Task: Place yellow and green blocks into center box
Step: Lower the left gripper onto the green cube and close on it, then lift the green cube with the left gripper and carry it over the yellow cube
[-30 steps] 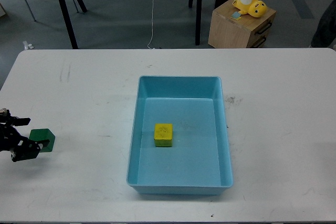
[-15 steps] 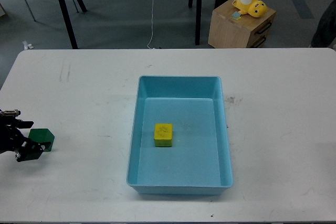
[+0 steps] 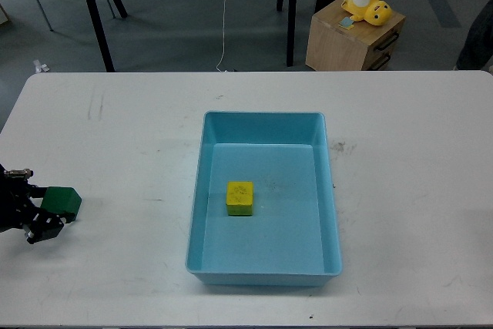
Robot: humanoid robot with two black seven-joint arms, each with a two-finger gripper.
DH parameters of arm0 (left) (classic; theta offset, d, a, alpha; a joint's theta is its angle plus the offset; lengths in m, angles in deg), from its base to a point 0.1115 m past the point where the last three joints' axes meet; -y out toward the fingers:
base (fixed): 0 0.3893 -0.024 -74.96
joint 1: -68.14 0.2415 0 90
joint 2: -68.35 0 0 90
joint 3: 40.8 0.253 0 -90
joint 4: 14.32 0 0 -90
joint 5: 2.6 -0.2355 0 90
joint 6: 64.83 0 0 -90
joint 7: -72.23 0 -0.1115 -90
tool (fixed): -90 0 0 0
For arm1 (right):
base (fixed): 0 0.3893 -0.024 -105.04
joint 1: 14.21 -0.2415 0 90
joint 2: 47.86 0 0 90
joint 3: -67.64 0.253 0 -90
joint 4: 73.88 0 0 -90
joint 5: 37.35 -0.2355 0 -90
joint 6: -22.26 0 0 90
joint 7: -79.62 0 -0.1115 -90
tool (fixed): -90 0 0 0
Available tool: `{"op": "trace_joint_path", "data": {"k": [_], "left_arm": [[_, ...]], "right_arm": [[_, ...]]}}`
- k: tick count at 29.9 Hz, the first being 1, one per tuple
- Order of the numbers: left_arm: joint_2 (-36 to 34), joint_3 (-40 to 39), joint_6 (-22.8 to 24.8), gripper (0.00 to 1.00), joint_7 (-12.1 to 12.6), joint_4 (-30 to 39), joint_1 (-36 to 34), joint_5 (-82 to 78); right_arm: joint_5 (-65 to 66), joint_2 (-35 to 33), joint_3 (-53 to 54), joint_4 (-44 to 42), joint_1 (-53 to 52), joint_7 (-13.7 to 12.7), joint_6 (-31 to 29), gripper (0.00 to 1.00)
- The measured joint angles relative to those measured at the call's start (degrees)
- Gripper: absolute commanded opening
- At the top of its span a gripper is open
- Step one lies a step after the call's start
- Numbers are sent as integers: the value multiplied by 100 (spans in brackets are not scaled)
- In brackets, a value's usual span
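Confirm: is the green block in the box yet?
No, the green block sits on the table at the left tool, outside the blue box.

Only the left arm's black two-finger gripper shows, poking in at the far left edge, low over the desk. Black fingers point right, one on each side of the small green block, apparently closed on it. Rest of the left arm is out of frame. Right arm not visible.
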Motion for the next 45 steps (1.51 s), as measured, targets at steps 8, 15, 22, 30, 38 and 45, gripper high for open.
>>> {"op": "trace_joint_path", "data": {"k": [8,15,22,30,38,45], "left_arm": [[145,9,1,35,0,-195,-58,0],[131,1,-303,30,0,-216,-156,-1],[-85,3,-641,22,0,-142,-541,4],[-322,-29,-683,18,0,949,-1239,332],[-5,29,-367,18,1,1867,-2308,348],[788,641,679,18,0,2012,-3290,336]], "right_arm": [[0,0,0,-49,4,0,18,99],[0,0,-10,-52,4,0,78,99],[0,0,-20,-52,13,0,82,99],[0,0,-35,-44,13,0,82,99],[-1,14,-49,-44,13,0,87,99],[-1,61,-73,-44,13,0,91,99]]}}
